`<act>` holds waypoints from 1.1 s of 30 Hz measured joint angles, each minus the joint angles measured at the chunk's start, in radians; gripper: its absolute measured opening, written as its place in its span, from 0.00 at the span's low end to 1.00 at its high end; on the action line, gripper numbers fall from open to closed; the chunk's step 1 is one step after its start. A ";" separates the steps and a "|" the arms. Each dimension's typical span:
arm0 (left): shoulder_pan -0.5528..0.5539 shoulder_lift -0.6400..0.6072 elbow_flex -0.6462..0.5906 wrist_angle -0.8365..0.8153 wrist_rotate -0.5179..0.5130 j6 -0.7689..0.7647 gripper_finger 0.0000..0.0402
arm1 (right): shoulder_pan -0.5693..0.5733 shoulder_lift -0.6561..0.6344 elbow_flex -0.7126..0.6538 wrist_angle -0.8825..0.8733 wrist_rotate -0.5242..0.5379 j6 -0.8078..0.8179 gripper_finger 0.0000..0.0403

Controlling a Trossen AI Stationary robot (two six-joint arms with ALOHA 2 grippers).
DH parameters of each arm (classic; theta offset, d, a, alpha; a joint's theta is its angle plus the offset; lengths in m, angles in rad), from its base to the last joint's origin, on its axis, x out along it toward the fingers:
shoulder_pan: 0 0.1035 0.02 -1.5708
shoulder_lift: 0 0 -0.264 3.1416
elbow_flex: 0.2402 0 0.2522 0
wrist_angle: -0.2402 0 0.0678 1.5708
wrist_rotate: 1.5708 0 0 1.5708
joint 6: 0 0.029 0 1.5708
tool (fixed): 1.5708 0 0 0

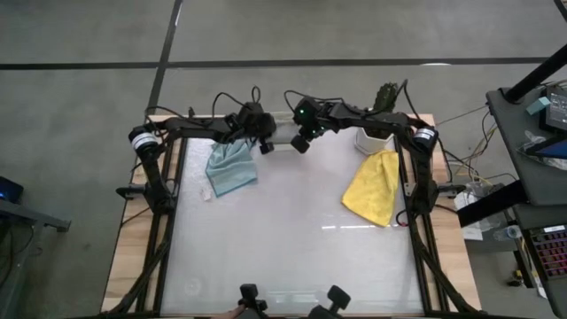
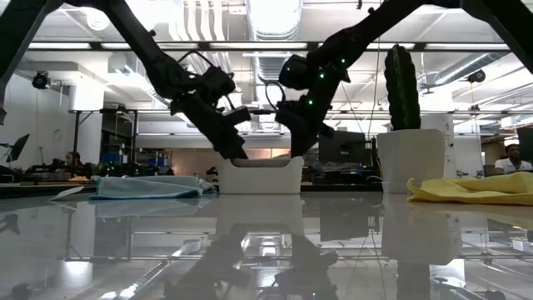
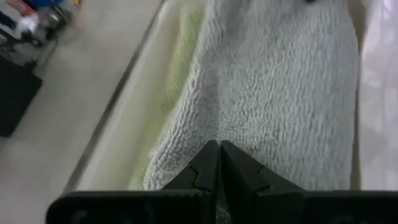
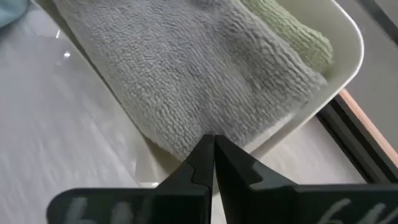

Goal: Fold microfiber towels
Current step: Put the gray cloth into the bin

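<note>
My black fingers [image 4: 208,163] are pressing a grey, nubby-textured towel [image 4: 186,81] | sage green towel [image 4: 292,34] is showing beside it in the white tub [image 4: 348,37] | pale blue-grey towel [image 1: 232,167] and yellow towel [image 1: 375,186] are lying on the glossy pale table [image 1: 292,230]

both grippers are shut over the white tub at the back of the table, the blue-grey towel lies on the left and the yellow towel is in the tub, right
Not quite. The yellow towel is not in the white tub; the high view shows it lying on the table at the right. The tub holds a grey towel and a sage green one. The rest stands: left gripper and right gripper shut over the tub, blue-grey towel on the left.
</note>
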 joint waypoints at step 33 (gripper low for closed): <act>-0.004 -0.133 -0.007 -0.187 0.114 0.058 0.02 | -0.022 -0.012 0.004 0.202 0.001 -0.042 0.02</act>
